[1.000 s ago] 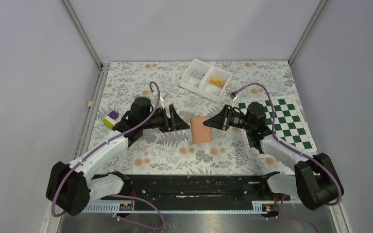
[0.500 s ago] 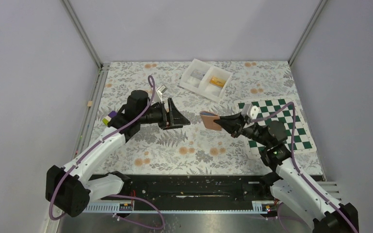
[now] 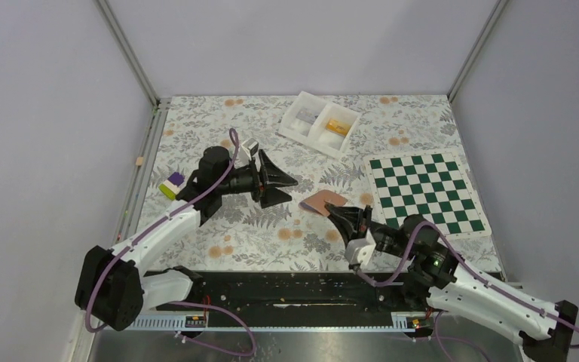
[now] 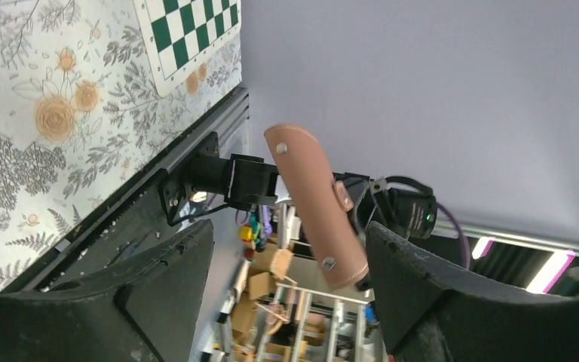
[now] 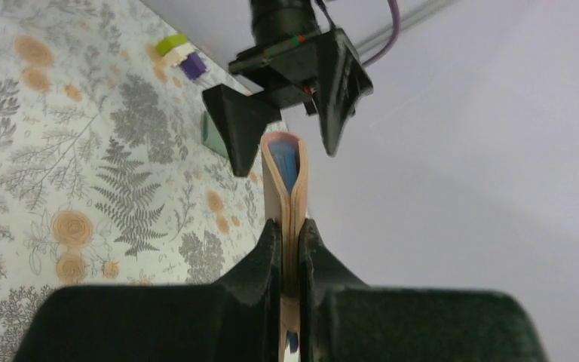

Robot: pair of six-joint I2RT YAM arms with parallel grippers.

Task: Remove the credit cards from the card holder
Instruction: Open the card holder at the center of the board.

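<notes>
While the right gripper (image 3: 337, 213) is pinched narrow on one edge of the card holder (image 3: 323, 200), holding it tilted above the floral cloth (image 3: 271, 241) between the two arms, the left gripper (image 3: 280, 182) stands wide and empty just beside the holder's free end, not touching it.

Risks we see from here:
- In the right wrist view, the end facing the left jaws looks like the rounded fold, with blue showing inside. The loose edges seem to sit in the right pinch. If so, the left has nothing to peel open, and a push only bends or swivels the holder.
- The grip covers only a thin strip of cover. A sideways tug could pull the holder free and drop it.
- Squeezing both covers together pins whatever is inside. We can't tell whether any cards remain in the pockets.
- With that tilt, a loosened card could slide out uncontrolled, well apart from the green, white and purple block lying by the cloth's left edge.
- The arms are nose to nose, so a small overshoot means finger collision.
</notes>
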